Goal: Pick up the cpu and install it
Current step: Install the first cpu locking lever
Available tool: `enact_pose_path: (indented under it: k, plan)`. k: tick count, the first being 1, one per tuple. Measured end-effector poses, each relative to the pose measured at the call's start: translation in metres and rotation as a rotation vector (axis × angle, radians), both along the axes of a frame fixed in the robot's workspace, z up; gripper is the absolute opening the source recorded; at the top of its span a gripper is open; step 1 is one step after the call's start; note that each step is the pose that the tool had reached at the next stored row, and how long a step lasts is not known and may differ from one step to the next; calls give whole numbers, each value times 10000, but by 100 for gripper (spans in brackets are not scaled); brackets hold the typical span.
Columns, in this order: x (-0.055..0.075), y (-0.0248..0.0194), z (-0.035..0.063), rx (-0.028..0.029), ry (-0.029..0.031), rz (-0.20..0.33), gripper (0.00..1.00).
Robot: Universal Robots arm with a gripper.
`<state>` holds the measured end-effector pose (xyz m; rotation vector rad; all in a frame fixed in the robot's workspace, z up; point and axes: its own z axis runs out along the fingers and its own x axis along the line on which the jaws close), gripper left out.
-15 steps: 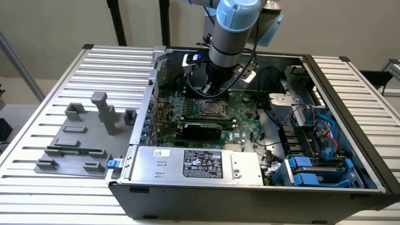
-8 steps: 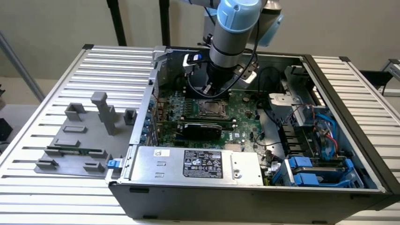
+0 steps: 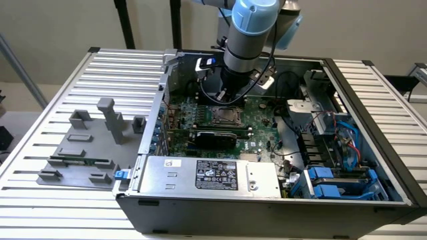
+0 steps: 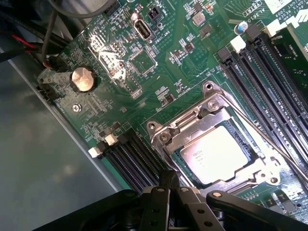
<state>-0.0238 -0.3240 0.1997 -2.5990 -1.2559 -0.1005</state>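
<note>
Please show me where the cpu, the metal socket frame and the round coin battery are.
cpu (image 4: 219,154): wrist view, middle of its silvery top.
socket frame (image 4: 207,115): wrist view, metal bar beside the cpu.
coin battery (image 4: 83,78): wrist view, centre of its face.

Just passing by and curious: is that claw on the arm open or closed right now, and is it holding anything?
Gripper: shut, nothing seen held; the cpu lies in the socket frame close to its tips.

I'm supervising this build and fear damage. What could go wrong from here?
The cpu lies in the socket frame; if it sits slightly askew, pressing could bend contacts. The shut gripper hangs by the frame's edge and memory slots; a sideways slip might scrape them.
</note>
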Motion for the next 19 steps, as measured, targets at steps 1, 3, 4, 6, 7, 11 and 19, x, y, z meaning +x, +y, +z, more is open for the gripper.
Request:
enact_pose_path:
  k: [1, 3, 4, 6, 7, 11, 19]
  plan:
    - [0, 0, 0, 0, 0, 0, 11]
    - [0, -1, 0, -1, 0, 0, 11]
    - [0, -1, 0, 0, 0, 1, 11]
    - [-2, -1, 3, 0, -2, 1, 11]
    - [-5, -1, 6, -1, -1, 0, 11]
    - [-16, -1, 31, -1, 1, 0, 11]
    - [-37, -1, 83, 0, 0, 2, 11]
